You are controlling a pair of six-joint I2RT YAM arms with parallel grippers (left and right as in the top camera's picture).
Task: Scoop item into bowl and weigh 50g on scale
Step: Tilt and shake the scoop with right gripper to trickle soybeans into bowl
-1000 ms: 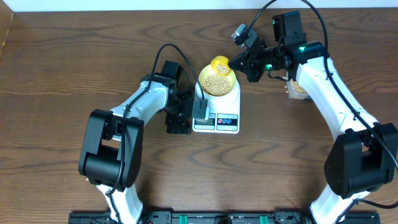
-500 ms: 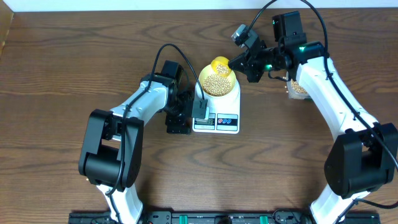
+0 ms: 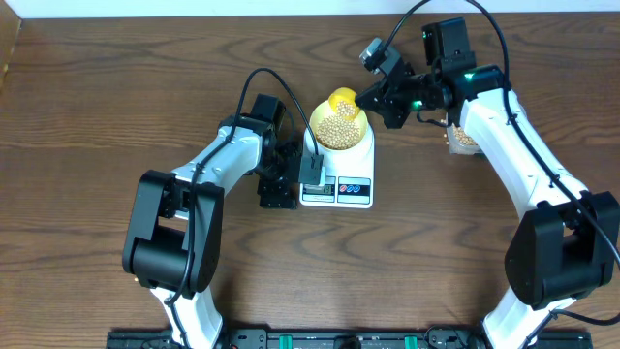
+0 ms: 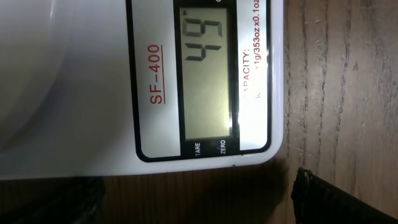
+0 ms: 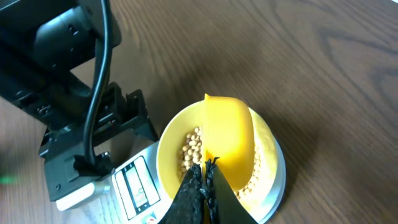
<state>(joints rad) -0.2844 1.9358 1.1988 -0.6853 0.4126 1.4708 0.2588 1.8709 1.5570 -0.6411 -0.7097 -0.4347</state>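
The white scale carries the pale yellow bowl, heaped with tan beans. My right gripper is shut on the handle of a yellow scoop, which hangs tilted over the bowl's far side. In the right wrist view the gripper pinches the scoop above the beans and the bowl rim. My left gripper stands open beside the scale's left front corner with nothing in it. Its wrist view shows the scale, the display reading 49, and both fingertips.
A clear tub of beans sits at the right, mostly hidden behind my right arm. The scale's coloured buttons face the front edge. Bare wooden table spreads to the left and in front.
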